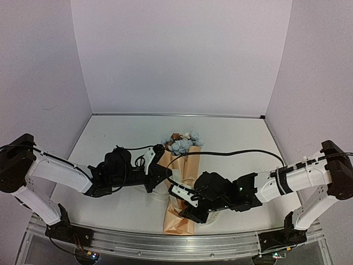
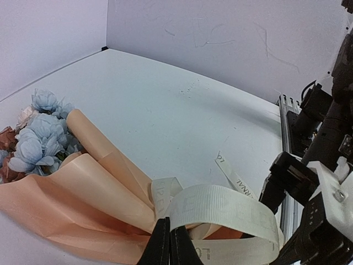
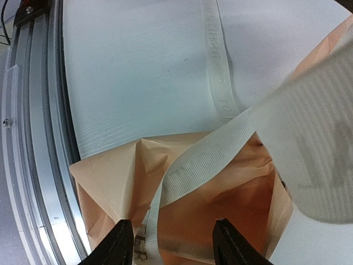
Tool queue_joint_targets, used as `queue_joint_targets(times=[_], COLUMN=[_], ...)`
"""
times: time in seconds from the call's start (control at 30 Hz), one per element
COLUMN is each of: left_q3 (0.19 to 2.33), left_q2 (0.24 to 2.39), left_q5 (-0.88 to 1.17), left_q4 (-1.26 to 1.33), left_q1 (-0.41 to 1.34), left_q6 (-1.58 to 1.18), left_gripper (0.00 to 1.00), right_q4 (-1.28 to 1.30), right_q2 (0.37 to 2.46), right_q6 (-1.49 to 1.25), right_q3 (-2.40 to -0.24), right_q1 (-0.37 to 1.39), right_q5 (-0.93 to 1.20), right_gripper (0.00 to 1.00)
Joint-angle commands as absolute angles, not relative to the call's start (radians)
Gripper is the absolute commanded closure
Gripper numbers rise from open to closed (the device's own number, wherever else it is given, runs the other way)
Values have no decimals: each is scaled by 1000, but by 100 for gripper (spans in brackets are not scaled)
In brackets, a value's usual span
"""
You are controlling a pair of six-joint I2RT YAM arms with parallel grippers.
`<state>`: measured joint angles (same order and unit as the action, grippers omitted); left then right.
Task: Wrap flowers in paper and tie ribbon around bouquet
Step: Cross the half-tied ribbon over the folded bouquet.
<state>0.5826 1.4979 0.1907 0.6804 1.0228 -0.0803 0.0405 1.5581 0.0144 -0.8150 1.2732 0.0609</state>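
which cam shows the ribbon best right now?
Left wrist: the ribbon loops over the paper, lettering visible, pinched in the left gripper. Right wrist shows one strand crossing the paper, another blurred close up. Top external hides it almost entirely behind the arms.

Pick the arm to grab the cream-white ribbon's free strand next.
Likely the right gripper: jaws open astride that ribbon over the tan paper cone; left gripper is shut on a ribbon loop.

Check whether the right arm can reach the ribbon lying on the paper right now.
Probably yes. The right gripper hangs open just over the paper, a strand of the ribbon runs between its jaws, and nothing blocks the way.
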Motion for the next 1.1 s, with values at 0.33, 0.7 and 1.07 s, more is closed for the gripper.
queue_joint_targets(times=[0.33, 0.7, 1.07], left_q3=[567, 539, 535], left_q2=[1456, 1429, 1410], left_q5=[216, 222, 265], left_q4=[697, 708, 662], left_q1=[998, 983, 984], left_q6=[-80, -89, -76], left_gripper=[98, 98, 98], right_q4=[61, 136, 228], right_q2=[1497, 1410, 1515], right_q6=[-51, -120, -453], right_q3=[-808, -804, -954], right_q1=[1278, 1229, 1022], right_q5=[22, -89, 106], right_gripper=[98, 100, 100])
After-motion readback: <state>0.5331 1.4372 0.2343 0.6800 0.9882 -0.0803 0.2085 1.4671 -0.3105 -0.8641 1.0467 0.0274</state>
